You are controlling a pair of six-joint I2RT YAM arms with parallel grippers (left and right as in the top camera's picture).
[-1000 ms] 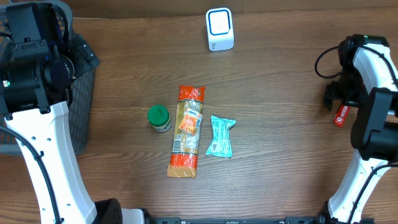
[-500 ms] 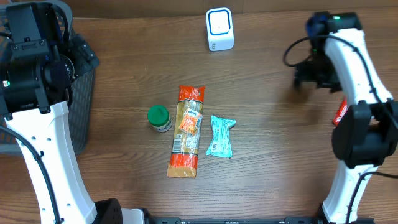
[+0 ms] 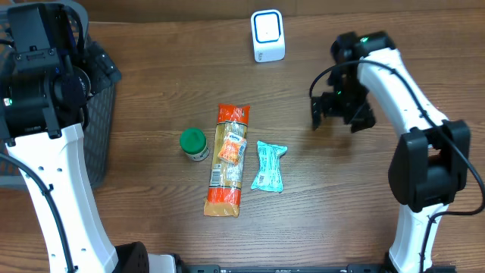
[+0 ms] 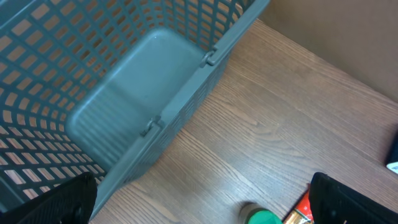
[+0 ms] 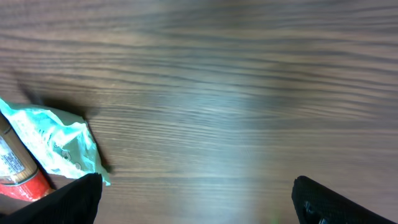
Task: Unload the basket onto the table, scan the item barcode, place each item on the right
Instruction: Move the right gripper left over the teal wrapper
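The left gripper (image 4: 199,202) and right gripper (image 3: 339,114) are open, holding nothing. The orange packet (image 3: 226,159), teal packet (image 3: 268,167) and green-lidded jar (image 3: 194,143) lie mid-table, and the white scanner (image 3: 267,36) stands at the far edge. The labels are too small to read.

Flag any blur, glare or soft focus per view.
Overhead: sharp except for motion blur on the right gripper, evenly lit. Left wrist: basket crisp, no glare. Right wrist: table grain smeared sideways by motion blur, pale sheen mid-frame, packet soft.

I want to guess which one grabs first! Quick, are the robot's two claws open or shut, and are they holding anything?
Left black two-finger gripper: open, holding nothing.
Right black two-finger gripper: open, holding nothing.
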